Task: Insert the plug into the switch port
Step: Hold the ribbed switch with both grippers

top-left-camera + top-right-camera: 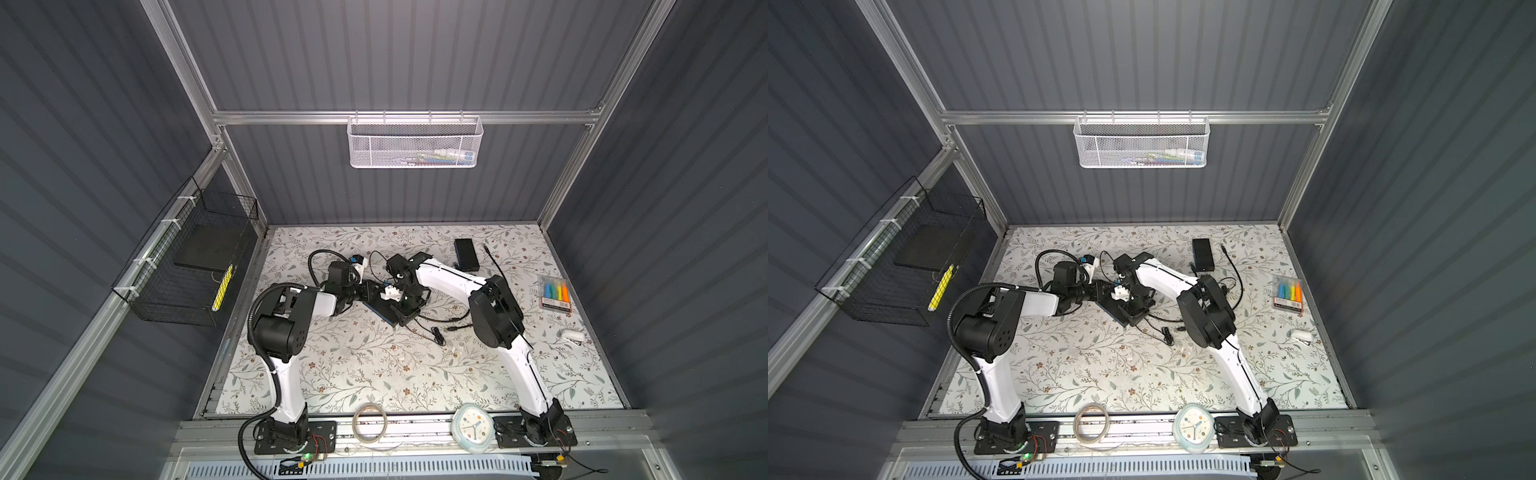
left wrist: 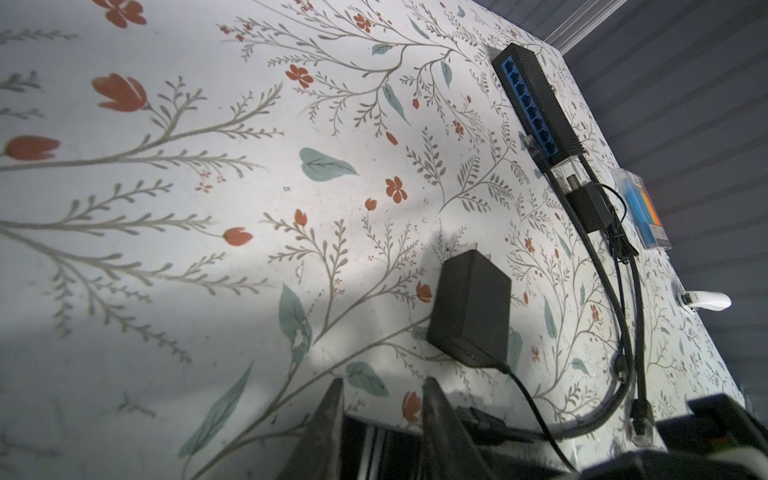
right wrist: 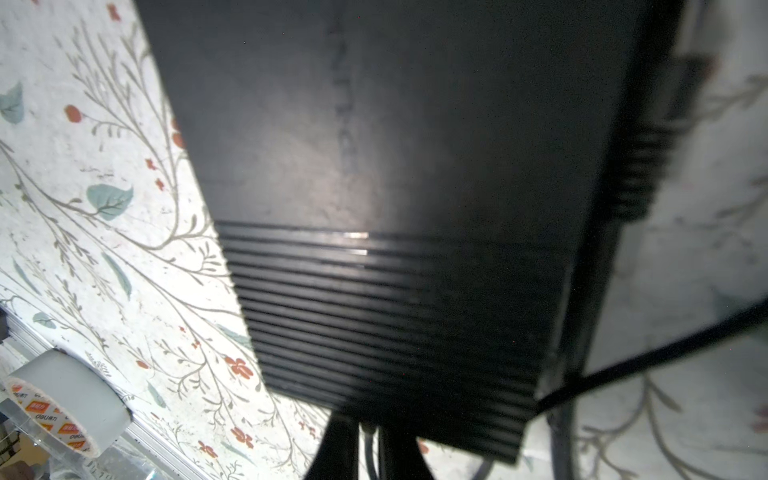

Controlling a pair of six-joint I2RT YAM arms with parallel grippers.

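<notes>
Nearest, at the bottom centre of the right wrist view, the right gripper (image 3: 362, 428) has its fingers pressed together on something thin and dark. I take it for the plug or its lead but cannot confirm which, so where the plug sits is my guess. If it is only the lead, a push is likely to buckle the cable and seat nothing. Just beyond those fingers the switch (image 3: 395, 208) fills the middle of the frame, ribbed end nearest. I see no port from here, so I am aiming blind and may ram the housing. At the bottom centre of the left wrist view, the left gripper (image 2: 383, 384) has its fingers (image 2: 330, 419) partly apart over a dark ribbed surface; whether they clamp it I cannot tell. If they do not, the switch, which lies at the centre of a top view (image 1: 380, 312) under both wrists, could skid on the mat (image 2: 208, 208) when pushed. Farther out, a power adapter (image 2: 469, 316) mid-frame and loose cables (image 2: 611, 291) to its right could snag a wrist. At the upper right a second switch (image 2: 536, 104) shows blue ports, and I could mistake it for the target.
</notes>
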